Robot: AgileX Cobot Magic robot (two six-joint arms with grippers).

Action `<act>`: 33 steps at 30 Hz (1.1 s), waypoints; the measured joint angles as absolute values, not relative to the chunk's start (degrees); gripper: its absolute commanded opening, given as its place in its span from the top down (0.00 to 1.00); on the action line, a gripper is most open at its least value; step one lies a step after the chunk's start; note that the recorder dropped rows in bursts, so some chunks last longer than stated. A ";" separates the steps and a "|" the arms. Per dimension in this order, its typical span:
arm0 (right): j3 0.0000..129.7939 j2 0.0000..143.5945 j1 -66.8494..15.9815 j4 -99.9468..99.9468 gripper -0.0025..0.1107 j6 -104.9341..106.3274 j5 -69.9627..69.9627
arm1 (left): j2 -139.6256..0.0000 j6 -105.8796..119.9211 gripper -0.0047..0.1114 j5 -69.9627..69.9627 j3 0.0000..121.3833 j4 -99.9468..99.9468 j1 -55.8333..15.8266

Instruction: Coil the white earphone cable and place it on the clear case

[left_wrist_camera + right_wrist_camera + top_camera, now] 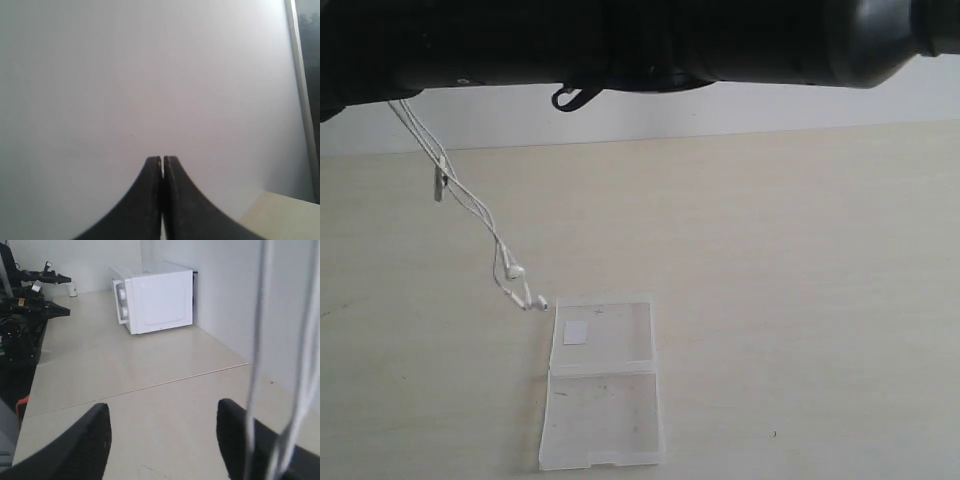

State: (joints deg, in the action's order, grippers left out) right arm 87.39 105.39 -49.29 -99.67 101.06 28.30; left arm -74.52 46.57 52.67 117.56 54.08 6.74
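Although the pale tabletop (800, 250) is the biggest thing here and lies bare, the black arm (720, 40) across the top of the exterior view is the first worry: it hides the spot where the cable is held, so a slipping hold would go unseen. A white microwave (155, 297) stands far off against the wall, well apart from the work. The clear case (605, 405) lies opened flat at the near side, left of centre, with nothing on it; it looks light, and a dragged wire could shift it. The left gripper (162, 159) is pressed closed, probably pinching the cable, though no wire shows between its fingers. The right gripper (162, 407) stands wide and holds nothing, and it could close beside the blurred strands (257, 340) hanging by one finger and miss them. The white earphone cable (498, 240) hangs uncoiled from the far left, slanting down to the right. Its earbuds (538, 302) dangle just beside the case's far left corner, where a swing could snag the rim. A small sticker (576, 332) marks the far half. Open room lies right of the case and beyond it, up to the wall at the far edge; no near edge shows.
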 measured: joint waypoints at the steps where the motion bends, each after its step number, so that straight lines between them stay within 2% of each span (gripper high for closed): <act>1: 88.17 106.08 -49.29 -99.67 0.45 100.26 27.76 | -74.52 46.57 0.96 52.67 117.56 54.08 6.74; 4: 89.18 106.92 -49.29 -99.67 0.51 99.16 26.87 | -74.52 46.57 0.96 52.79 117.56 54.08 6.74; 11: 89.28 107.02 -49.29 -99.67 0.74 98.86 26.73 | -74.52 46.57 0.96 52.87 117.56 54.08 6.74; 13: 89.28 107.02 -49.29 -99.67 0.75 98.77 26.73 | -74.52 46.57 0.96 52.91 117.56 54.08 6.74; 20: 89.28 107.02 -49.29 -99.67 0.68 98.77 26.73 | -74.52 46.57 0.96 52.91 117.56 54.08 6.74; 27: 89.28 107.02 -49.29 -99.67 0.68 98.77 26.73 | -74.52 46.57 0.96 53.00 117.56 54.08 6.74; 30: 89.28 107.02 -49.29 -99.67 0.72 98.77 26.73 | -74.52 46.57 0.96 53.00 117.56 54.08 6.74; 33: 89.28 107.02 -49.29 -99.67 0.85 98.77 26.73 | -74.52 46.57 0.96 53.00 117.56 54.08 6.74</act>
State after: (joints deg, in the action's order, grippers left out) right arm 89.28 107.02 -49.29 -99.67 98.77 26.73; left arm -74.52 46.57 53.00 117.56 54.08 6.74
